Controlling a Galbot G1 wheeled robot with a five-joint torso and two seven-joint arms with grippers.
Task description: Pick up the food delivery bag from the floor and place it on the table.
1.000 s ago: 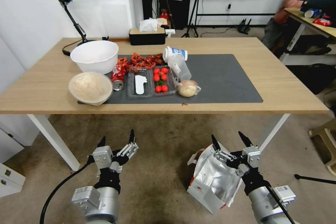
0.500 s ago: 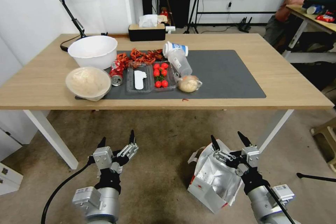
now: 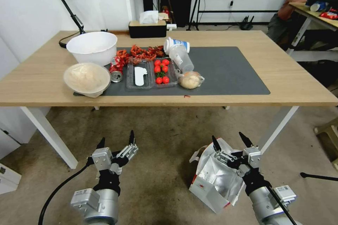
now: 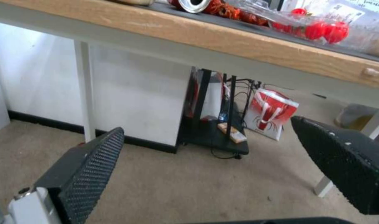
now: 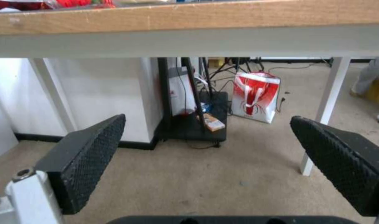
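The floor (image 3: 165, 140), a worn brownish-grey carpet, is seen below both grippers. The table (image 3: 288, 88), a light-wood top on white legs, stands ahead of and above them, its near edge crossing the top of both wrist views. A dark grey mat (image 3: 225, 74) is laid on it, and on the mat's left part, beyond the left gripper, a white bowl (image 3: 92, 47), a covered bowl (image 3: 87, 78), a clear tray of tomatoes (image 3: 161, 75) and a small bagged bun (image 3: 190, 79) are set. The food delivery bag (image 3: 214, 179) lies on the floor, foil lining exposed, directly beneath and partly hidden by the right gripper (image 3: 230, 141), whose fingers are spread wide apart and hold nothing. The left gripper (image 3: 116, 140) is held level with it over bare carpet, well apart from the bag, its fingers likewise spread and empty.
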